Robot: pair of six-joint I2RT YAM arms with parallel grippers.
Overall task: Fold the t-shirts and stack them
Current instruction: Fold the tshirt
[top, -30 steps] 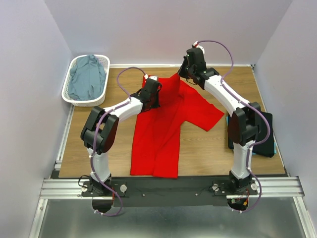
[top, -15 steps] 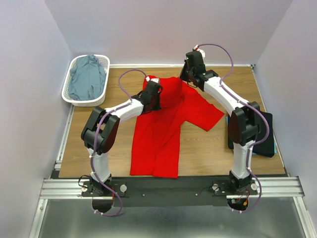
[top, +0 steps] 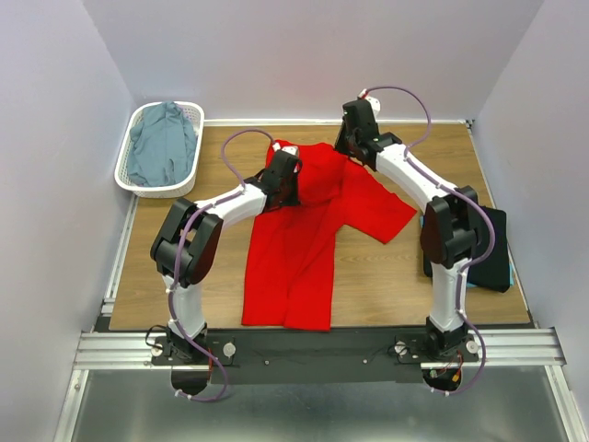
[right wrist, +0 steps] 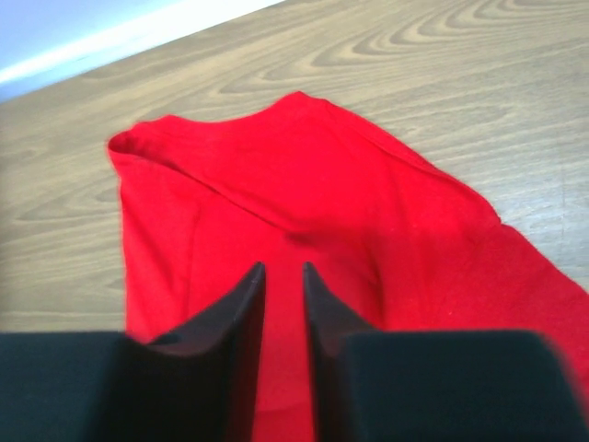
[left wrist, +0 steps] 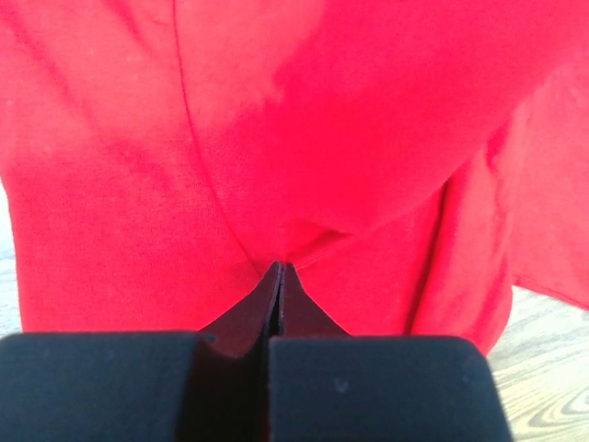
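Observation:
The bright red t-shirt (top: 294, 249) lies lengthways on the wooden table, one sleeve spread to the right. My left gripper (top: 283, 180) is shut on a pinch of its upper left part; in the left wrist view the fingertips (left wrist: 281, 267) meet on red cloth (left wrist: 368, 110). My right gripper (top: 352, 138) hovers over the shirt's top right by the collar, jaws a little apart, with the red cloth (right wrist: 322, 203) lying flat below them (right wrist: 283, 267). A black t-shirt (top: 492, 244) lies folded on a teal one (top: 488, 286) at the right edge. The grey-blue t-shirt (top: 164, 147) is in the basket.
The white lattice basket (top: 198, 138) stands at the table's back left corner. Pale walls close in the back and both sides. A metal rail (top: 313, 348) runs along the near edge by the arm bases.
The red cloth that was raised up to my right gripper has dropped flat; the right gripper has let go and shifted slightly. The left gripper keeps its hold.

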